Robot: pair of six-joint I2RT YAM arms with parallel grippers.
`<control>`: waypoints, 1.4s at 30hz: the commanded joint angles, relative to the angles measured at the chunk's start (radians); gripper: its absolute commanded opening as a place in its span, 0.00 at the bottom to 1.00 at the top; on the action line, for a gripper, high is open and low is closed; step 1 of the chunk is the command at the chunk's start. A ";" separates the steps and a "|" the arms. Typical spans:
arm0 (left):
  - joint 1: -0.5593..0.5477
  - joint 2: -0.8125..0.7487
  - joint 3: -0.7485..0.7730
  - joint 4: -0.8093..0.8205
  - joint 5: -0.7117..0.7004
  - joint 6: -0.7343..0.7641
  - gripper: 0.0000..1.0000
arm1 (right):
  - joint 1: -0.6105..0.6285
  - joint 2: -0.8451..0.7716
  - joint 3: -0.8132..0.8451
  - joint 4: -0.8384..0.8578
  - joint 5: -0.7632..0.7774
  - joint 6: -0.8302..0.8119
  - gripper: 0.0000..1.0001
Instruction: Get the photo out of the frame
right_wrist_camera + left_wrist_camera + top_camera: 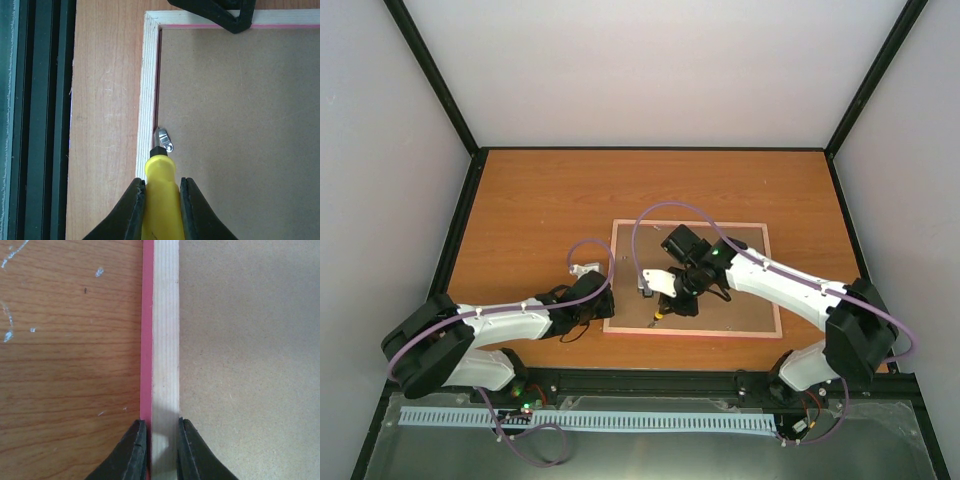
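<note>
The frame [760, 232] lies face down on the table, its pale back rail [165, 340] and pink outer edge showing. A brown backing panel [740, 300] fills it, and the photo is hidden beneath. My left gripper [162, 432] is shut on the frame's left rail, one finger on each side. My right gripper [162, 187] is shut on a yellow-handled screwdriver [161, 200]. The screwdriver's dark tip touches a small metal clip [165, 139] at the inner edge of the near rail [147, 75]. From above, the right gripper [675, 295] is over the panel's near left part.
A black rail [40, 120] runs along the table's near edge, close to the frame. Bare wooden table [540, 200] lies left of and behind the frame. Grey walls enclose the table on three sides. The left gripper's fingers [225, 15] show in the right wrist view.
</note>
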State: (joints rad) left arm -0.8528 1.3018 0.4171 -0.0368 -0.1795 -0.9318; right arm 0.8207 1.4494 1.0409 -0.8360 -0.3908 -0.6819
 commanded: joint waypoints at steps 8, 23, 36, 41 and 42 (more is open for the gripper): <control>0.004 0.000 -0.029 -0.038 0.012 -0.024 0.01 | -0.018 -0.026 0.036 0.001 0.212 0.042 0.03; 0.004 -0.008 -0.037 -0.034 0.014 -0.021 0.01 | -0.041 -0.065 0.084 -0.041 0.189 0.062 0.03; 0.004 -0.003 -0.034 -0.034 0.014 -0.022 0.01 | -0.040 -0.120 0.012 -0.116 0.034 0.018 0.03; 0.004 -0.003 -0.033 -0.035 0.014 -0.022 0.01 | -0.040 -0.141 0.013 -0.173 0.125 -0.007 0.03; 0.004 -0.003 -0.034 -0.035 0.014 -0.022 0.01 | -0.041 -0.153 0.009 -0.181 0.155 -0.015 0.03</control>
State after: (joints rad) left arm -0.8528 1.2919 0.4030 -0.0219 -0.1795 -0.9337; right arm 0.7849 1.3476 1.0588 -0.9661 -0.3126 -0.6647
